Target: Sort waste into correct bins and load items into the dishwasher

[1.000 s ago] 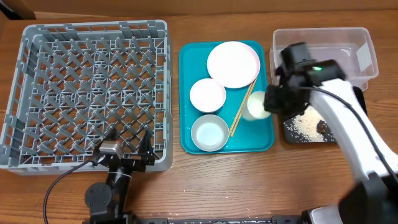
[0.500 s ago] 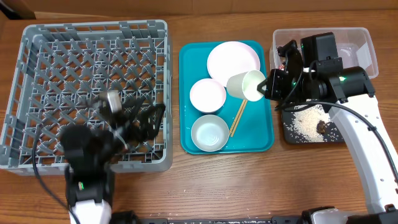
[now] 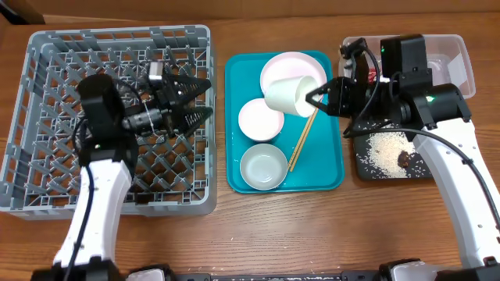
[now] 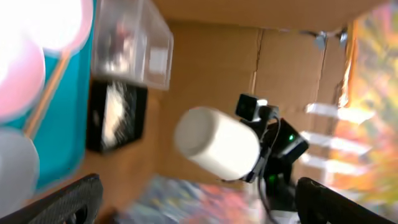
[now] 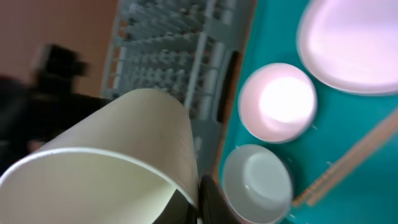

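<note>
Wooden table (image 3: 281, 230) — cardboard wall (image 4: 211, 50)

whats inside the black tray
The black tray holds loose white rice and a brown scrap. Its far end is covered by the right arm, so anything there cannot be seen.

One rack (image 3: 47, 117), one teal tray (image 3: 328, 176), one plate (image 3: 285, 66), two bowls (image 3: 260, 119) (image 3: 263, 167), one cup (image 3: 287, 94), two chopsticks (image 3: 301, 144), one clear tub (image 3: 457, 62), one black tray (image 3: 364, 173), one rice heap (image 3: 383, 152).
</note>
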